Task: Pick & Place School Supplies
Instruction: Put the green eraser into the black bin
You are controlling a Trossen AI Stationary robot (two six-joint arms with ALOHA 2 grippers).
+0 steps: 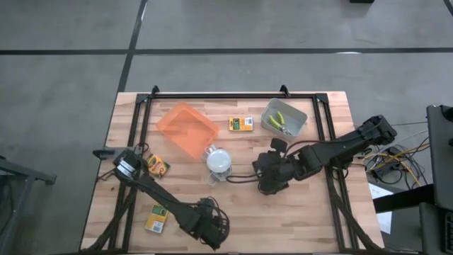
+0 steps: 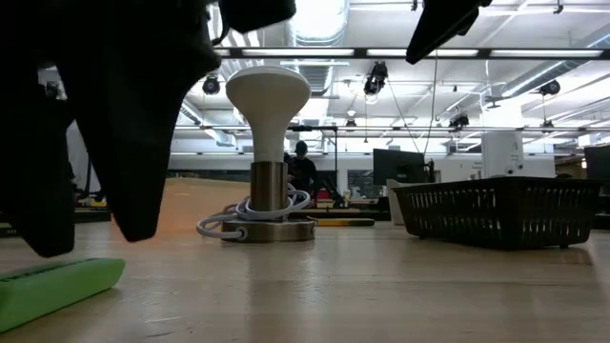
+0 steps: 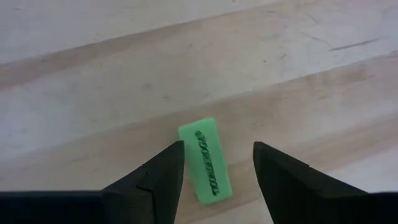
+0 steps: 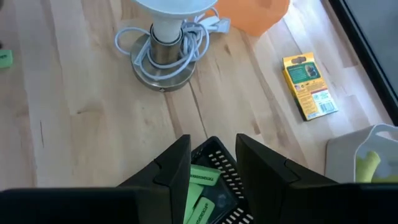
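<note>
At lower centre of the high view, the left gripper [image 3: 217,165] hovers with jaws apart and empty over a green eraser [image 3: 205,160] on the table [image 1: 311,212]. Right of centre, the right gripper [image 4: 212,158] stands part-open, empty, above green erasers [image 4: 200,186] in a black tray [image 4: 219,152].

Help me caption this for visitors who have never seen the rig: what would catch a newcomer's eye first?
Probably the white domed lamp at the table's middle, with a cord coiled around its base, and the bright orange tray beside it. Next, the left gripper, open above a green eraser near the table's front edge. The right gripper hovers over a black basket holding more green erasers.
</note>
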